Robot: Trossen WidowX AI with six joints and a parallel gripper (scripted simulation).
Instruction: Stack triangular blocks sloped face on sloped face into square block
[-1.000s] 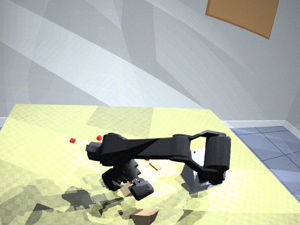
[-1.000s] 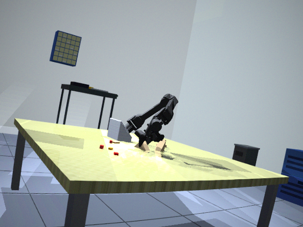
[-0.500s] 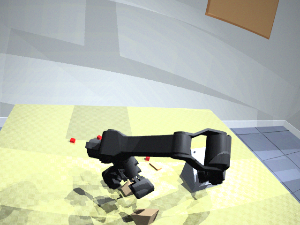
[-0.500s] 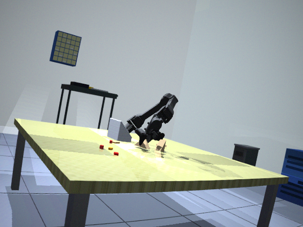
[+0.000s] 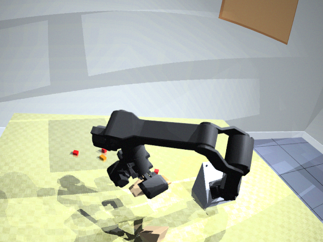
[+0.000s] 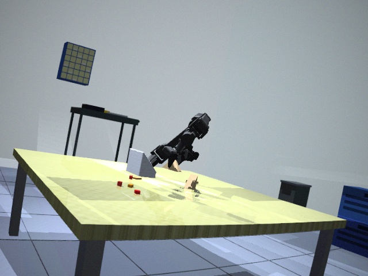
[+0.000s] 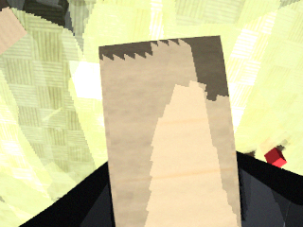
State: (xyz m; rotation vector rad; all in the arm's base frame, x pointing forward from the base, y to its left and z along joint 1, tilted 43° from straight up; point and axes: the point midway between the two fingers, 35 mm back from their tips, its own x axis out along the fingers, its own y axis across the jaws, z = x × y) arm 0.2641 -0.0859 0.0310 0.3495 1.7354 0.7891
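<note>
Triangular block (image 5: 135, 190) (image 6: 174, 165) (image 7: 166, 118), light tan and looking like wood, is pinched by its two sides in the claw (image 5: 136, 183) (image 6: 176, 163) (image 7: 167, 162). It seems to be held up above the table (image 5: 25, 143) (image 6: 118, 214) (image 7: 38, 142). It is probably light and hard, so it won't squash. Its flat sides are a good place to hold, because the slope could slide out of a bad grip. It could also slip down the other slope when let go too soon, so it should be turned to fit and set down softly.

Going out from the claw in the top view, a small red cube (image 5: 156, 171) (image 6: 130, 176) (image 7: 276, 157) sits near one o'clock. A thin orange piece (image 5: 168, 180) (image 6: 137, 178) peeks out at three o'clock. The second block (image 5: 154, 233) (image 6: 191, 181) (image 7: 9, 30) waits on the table between five and six o'clock. The claw's fingers could bump it and push it away. Farther out at three o'clock stands a big grey wedge (image 5: 201, 184) (image 6: 135, 163), close to the arm (image 5: 169, 132) (image 6: 200, 123). Toward ten o'clock are two more red cubes and an orange cube (image 5: 102, 157) (image 6: 130, 185), away from the path to the second block.
</note>
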